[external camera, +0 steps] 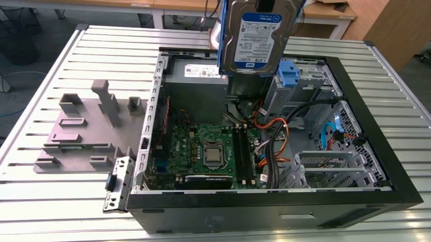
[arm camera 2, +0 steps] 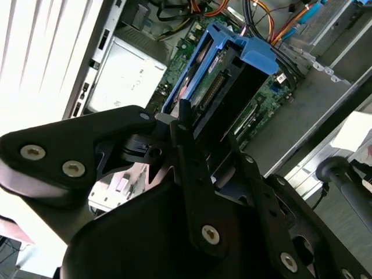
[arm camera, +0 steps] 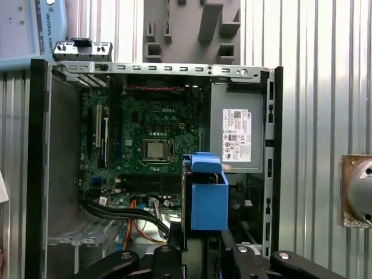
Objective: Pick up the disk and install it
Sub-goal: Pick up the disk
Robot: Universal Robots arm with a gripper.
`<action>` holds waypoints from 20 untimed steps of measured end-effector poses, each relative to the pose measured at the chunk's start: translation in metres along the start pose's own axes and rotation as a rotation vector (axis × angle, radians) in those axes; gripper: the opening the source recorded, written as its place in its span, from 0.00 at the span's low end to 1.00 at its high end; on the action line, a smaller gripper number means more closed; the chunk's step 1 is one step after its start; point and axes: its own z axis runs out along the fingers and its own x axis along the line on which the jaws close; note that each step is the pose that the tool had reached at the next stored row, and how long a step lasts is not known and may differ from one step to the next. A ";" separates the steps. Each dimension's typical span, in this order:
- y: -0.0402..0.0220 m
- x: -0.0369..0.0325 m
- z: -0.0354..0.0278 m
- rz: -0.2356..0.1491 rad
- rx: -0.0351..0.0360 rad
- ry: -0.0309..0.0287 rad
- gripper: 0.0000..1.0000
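Disk [external camera: 255,38]: upright above the open case [external camera: 269,201], long axis vertical, label facing the exterior view.
Gripper [arm camera 2: 212,145]: pinching the disk's top end.

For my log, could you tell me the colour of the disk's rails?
Blue; the disk shows best in the first wrist view.

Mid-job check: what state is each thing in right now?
the disk: upright, held in the air over the case, not installed.
hand: shut on the disk.
computer case: lying on its side, side panel off, open.
processor: exposed, no cooler on it.
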 end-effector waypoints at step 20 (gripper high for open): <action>-0.0001 0.0700 0.0036 0.000 0.0000 0.0000 0.35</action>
